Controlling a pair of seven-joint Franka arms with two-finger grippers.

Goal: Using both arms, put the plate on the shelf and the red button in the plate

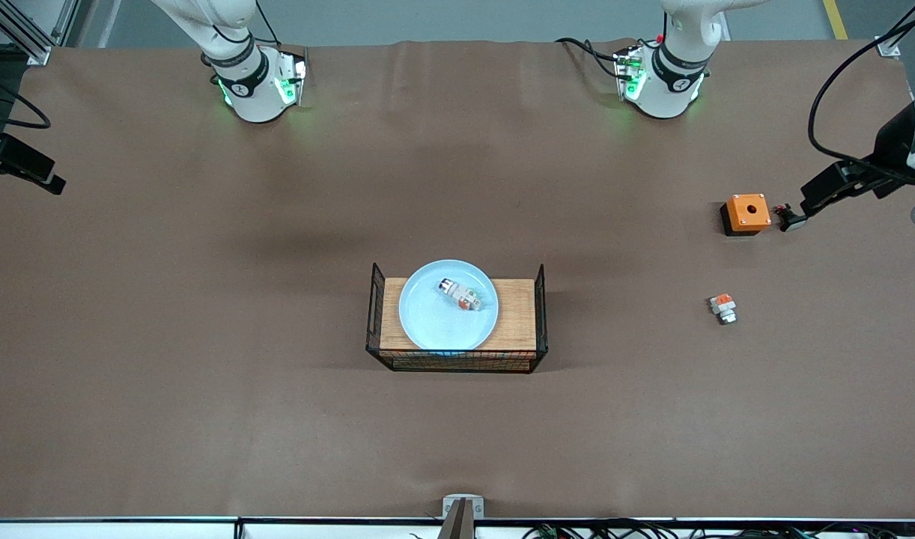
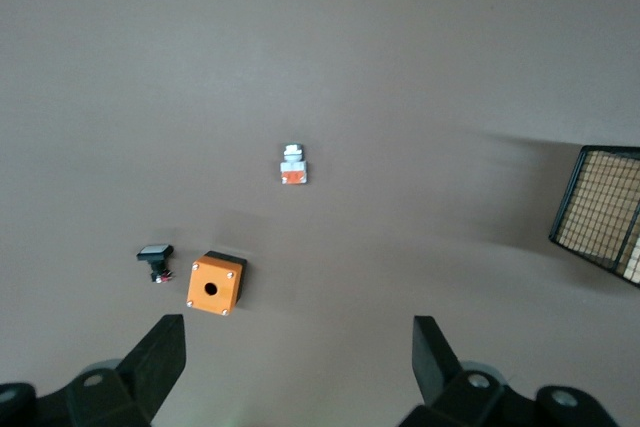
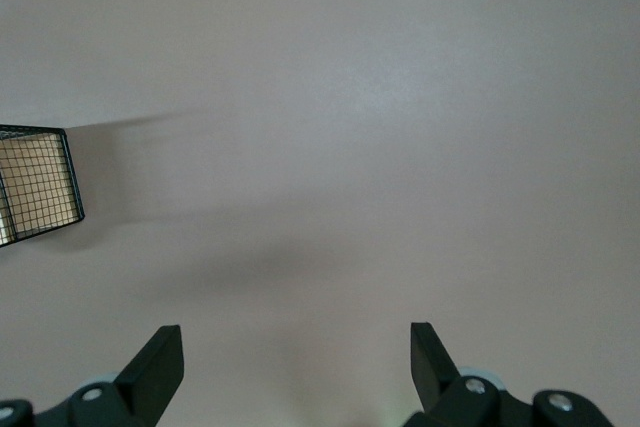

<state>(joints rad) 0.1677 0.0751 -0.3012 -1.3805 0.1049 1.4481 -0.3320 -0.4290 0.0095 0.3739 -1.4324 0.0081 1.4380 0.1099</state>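
Note:
The pale blue plate (image 1: 432, 320) lies on a wooden board (image 1: 518, 314) inside a black wire basket (image 1: 457, 362) at the table's middle. The red button (image 1: 462, 295), a small white-grey part with an orange-red patch and a dark end, lies on the plate. My left gripper (image 2: 298, 357) is open and empty, high over bare table near the orange box (image 2: 213, 283). My right gripper (image 3: 297, 357) is open and empty, high over bare table toward the right arm's end. Both grippers show in the front view. The plate and button are hidden in both wrist views.
Toward the left arm's end stand an orange square box with a hole (image 1: 747, 212), a small black part (image 1: 789, 218) beside it, and a stubby white piece with an orange-red top (image 1: 723, 307) nearer the front camera. A basket corner shows in each wrist view (image 2: 600, 217) (image 3: 35, 187).

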